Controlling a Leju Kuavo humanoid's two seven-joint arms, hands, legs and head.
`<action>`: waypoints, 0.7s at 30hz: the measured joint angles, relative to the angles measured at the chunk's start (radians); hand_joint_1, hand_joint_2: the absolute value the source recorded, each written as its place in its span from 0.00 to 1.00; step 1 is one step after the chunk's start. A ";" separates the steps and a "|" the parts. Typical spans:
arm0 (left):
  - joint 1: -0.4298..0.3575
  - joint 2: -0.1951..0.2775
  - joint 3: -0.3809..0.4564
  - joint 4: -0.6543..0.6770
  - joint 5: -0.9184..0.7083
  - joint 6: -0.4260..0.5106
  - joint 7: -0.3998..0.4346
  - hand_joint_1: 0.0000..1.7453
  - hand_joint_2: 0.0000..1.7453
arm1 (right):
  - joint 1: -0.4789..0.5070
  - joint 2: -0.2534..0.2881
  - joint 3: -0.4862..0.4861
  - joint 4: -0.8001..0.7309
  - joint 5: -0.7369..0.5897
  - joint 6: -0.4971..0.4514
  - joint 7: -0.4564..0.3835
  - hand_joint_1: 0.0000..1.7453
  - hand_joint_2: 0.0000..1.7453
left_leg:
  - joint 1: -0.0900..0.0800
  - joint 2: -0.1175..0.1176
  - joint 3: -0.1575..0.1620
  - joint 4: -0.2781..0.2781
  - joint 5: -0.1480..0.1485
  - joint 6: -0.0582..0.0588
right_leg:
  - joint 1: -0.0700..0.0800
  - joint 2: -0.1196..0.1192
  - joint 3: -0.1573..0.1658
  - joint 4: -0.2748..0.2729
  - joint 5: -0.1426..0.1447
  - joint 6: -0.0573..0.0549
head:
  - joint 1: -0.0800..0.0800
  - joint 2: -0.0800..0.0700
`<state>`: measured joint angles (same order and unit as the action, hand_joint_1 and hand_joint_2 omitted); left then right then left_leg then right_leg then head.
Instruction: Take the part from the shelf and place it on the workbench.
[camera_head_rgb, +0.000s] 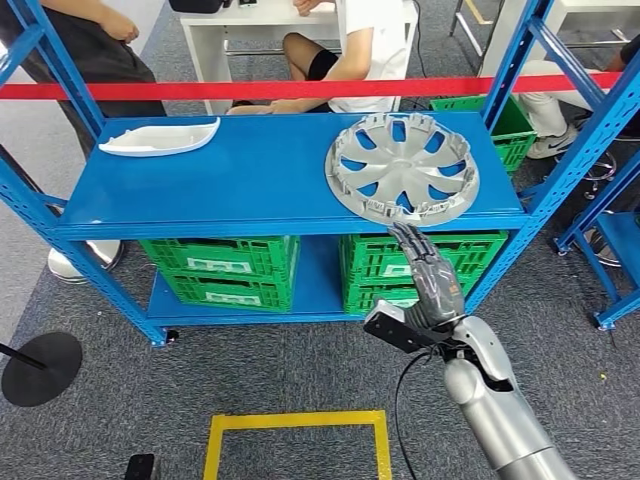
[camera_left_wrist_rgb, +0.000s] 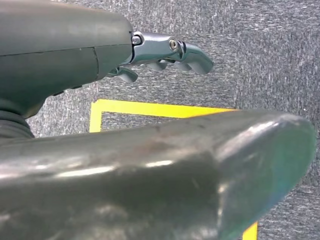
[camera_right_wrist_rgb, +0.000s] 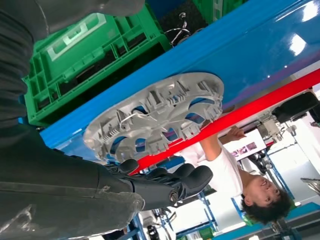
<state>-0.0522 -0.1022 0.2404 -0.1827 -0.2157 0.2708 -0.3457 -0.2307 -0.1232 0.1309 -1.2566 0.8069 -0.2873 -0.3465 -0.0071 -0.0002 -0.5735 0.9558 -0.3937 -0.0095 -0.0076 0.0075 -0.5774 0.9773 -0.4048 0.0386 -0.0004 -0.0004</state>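
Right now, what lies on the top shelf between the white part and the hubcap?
Nothing: in the head view, only bare blue shelf separates the white part from the hubcap.

We find no legible text, brand, number or sign in any view. The white labels on the green crates (camera_head_rgb: 226, 268) under the blue shelf (camera_head_rgb: 249, 175) are too small and blurred for us to read; the same holds for the posters behind.
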 joint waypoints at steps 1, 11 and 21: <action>0.000 0.000 0.000 0.000 0.000 0.000 0.000 0.00 0.00 | -0.011 0.000 0.005 0.008 0.002 -0.001 0.003 0.00 1.00 | -0.001 0.000 -0.001 0.001 0.000 0.004 | -0.001 0.000 0.000 -0.002 0.002 0.003 | 0.000 0.000; -0.003 0.000 0.002 0.000 -0.013 0.000 -0.002 0.00 0.00 | -0.041 -0.010 0.036 0.040 0.003 -0.006 0.015 0.00 1.00 | 0.017 0.000 0.020 -0.024 -0.007 0.011 | -0.015 -0.001 -0.144 0.257 -0.085 0.033 | 0.007 0.000; -0.008 0.004 0.007 -0.002 -0.016 0.000 0.000 0.00 0.00 | -0.047 -0.020 0.047 0.043 0.002 -0.007 0.024 0.00 1.00 | 0.029 -0.002 -0.014 0.104 -0.095 -0.046 | -0.021 0.013 -0.010 0.057 -0.052 -0.022 | -0.004 0.000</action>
<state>-0.0604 -0.0987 0.2470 -0.1843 -0.2315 0.2709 -0.3456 -0.2779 -0.1430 0.1778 -1.2139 0.8088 -0.2945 -0.3228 0.0222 -0.0019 -0.5876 1.0596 -0.4882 -0.0557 -0.0290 0.0205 -0.5874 1.0344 -0.4570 0.0165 -0.0046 -0.0004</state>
